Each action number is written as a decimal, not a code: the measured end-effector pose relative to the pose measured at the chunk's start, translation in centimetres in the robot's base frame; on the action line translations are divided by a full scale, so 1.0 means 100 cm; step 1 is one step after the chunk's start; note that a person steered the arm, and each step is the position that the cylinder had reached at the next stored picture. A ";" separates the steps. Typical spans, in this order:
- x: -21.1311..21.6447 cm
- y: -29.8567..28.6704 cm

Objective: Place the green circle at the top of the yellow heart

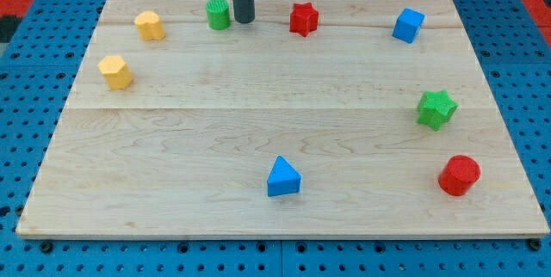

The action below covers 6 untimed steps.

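The green circle (pixel 219 14) stands near the view's top, left of centre. My tip (pixel 244 21) is just to its right, close to touching it. Two yellow blocks are at the view's upper left: one (pixel 150 25) left of the green circle and one (pixel 115 71) lower and further left. I cannot tell which one is the heart. The rod comes down from the view's top edge.
A red star (pixel 303 18) is right of my tip. A blue cube (pixel 409 25) is at the upper right. A green star (pixel 436 108) and a red cylinder (pixel 459 175) are at the right. A blue triangle (pixel 283 177) is at the bottom centre. The wooden board (pixel 258 105) lies on a blue pegboard.
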<state>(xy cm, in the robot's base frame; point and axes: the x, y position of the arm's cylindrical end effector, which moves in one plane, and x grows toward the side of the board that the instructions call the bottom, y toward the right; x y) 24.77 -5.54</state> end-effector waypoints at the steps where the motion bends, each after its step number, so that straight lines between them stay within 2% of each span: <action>1: -0.020 -0.032; 2: 0.004 -0.004; 3: 0.006 -0.030; 4: 0.004 -0.082; 6: -0.007 -0.102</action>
